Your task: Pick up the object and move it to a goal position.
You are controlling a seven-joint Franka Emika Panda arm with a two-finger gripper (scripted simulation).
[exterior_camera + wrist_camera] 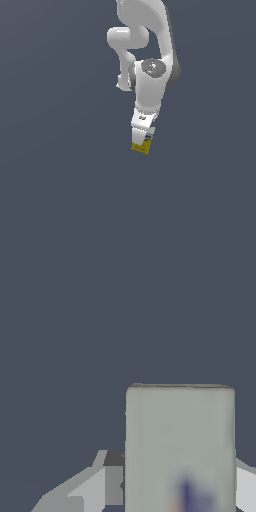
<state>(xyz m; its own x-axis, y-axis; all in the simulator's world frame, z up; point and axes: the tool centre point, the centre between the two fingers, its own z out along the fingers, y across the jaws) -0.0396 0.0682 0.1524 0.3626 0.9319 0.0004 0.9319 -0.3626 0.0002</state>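
The gripper (142, 141) is closed on the box (143, 145), gripping its upper part; abrupt motion could make it slip out.

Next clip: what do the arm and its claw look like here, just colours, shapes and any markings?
The arm is glossy white with rounded, bulbous links, dark grey along one edge, and a speckled grey round cap on one joint. The claw has a white blocky body with a small dark mark, and pale grey flat fingers. No cables show.
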